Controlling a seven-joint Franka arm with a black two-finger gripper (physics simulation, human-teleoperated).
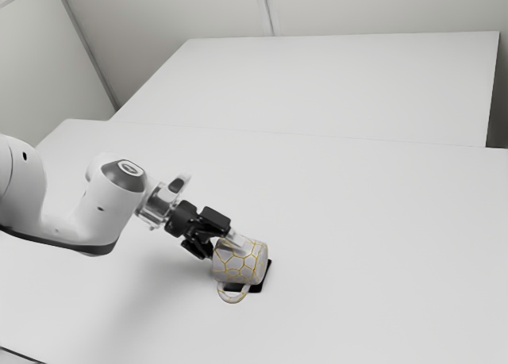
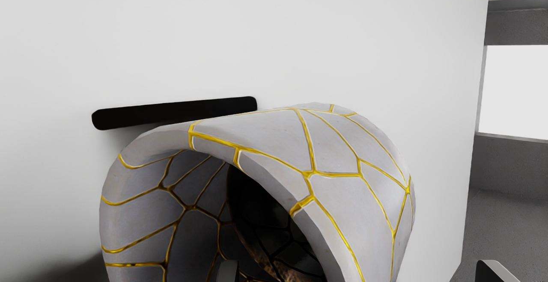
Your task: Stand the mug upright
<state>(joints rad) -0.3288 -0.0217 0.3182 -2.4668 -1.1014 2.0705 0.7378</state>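
The mug, pale grey with gold vein lines, lies on its side in the exterior view (image 1: 240, 262), its handle low toward the viewer. My gripper (image 1: 225, 242) reaches over its mouth end from the exterior view's left. In the wrist view the open mouth of the mug (image 2: 342, 145) faces my hand. There the gripper (image 2: 359, 272) stands open with its fingers wide apart: one tip is at the mouth opening, the other beyond the outer wall, with mug wall between them. Contact with the wall cannot be made out.
A flat black object (image 1: 258, 285) is partly under or behind the mug; its dark edge (image 2: 175, 113) shows beside the rim. Both lie on the white table (image 1: 381, 245). A second white surface (image 1: 317, 82) adjoins at the back, before the walls.
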